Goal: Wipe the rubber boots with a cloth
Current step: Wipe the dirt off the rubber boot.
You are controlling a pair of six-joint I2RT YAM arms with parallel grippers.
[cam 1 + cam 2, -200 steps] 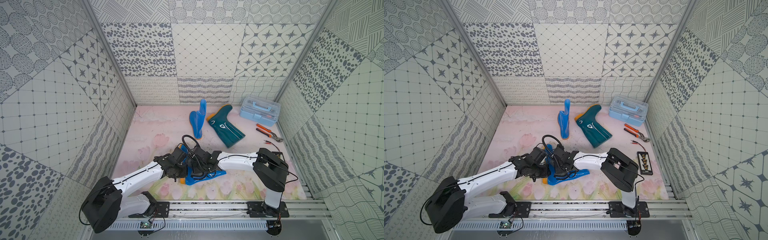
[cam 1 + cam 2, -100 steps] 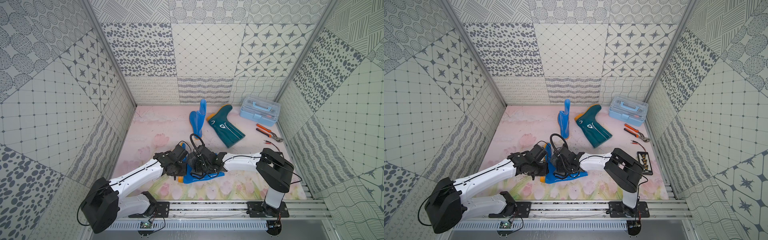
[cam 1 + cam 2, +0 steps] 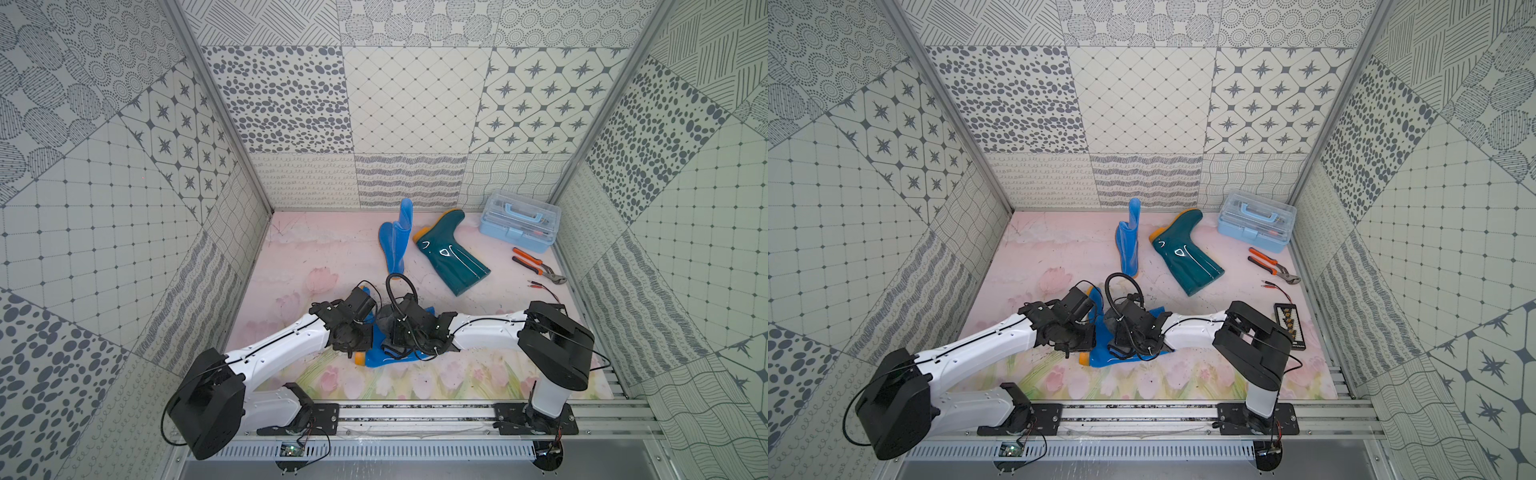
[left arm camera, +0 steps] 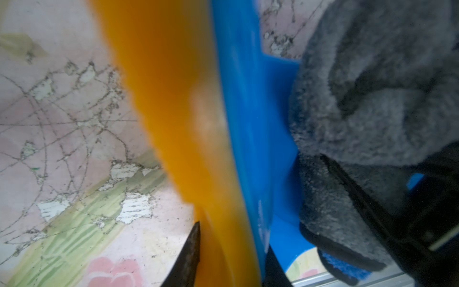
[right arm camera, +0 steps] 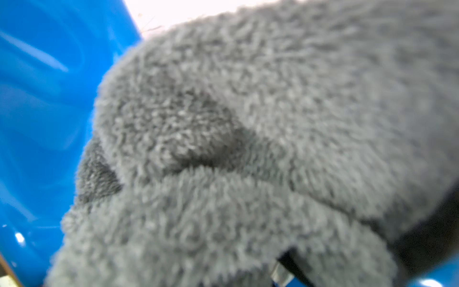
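blue boot with orange sole, second blue boot, teal boot, grey cloth, pale blue toolbox, pink floral floor.

Top views: we look down from the high front, sharing everything.
Wrist views: very close, sharing the fluffy dark grey cloth.

near boot: laid on its side at the front of the table
cloth: bunched on top of the near boot's shaft
upright boot: stood at the back, mid-table
lying boot: laid just right of the upright boot, foot end to the back
toolbox: set in the back right corner
pliers: placed in front of the toolbox
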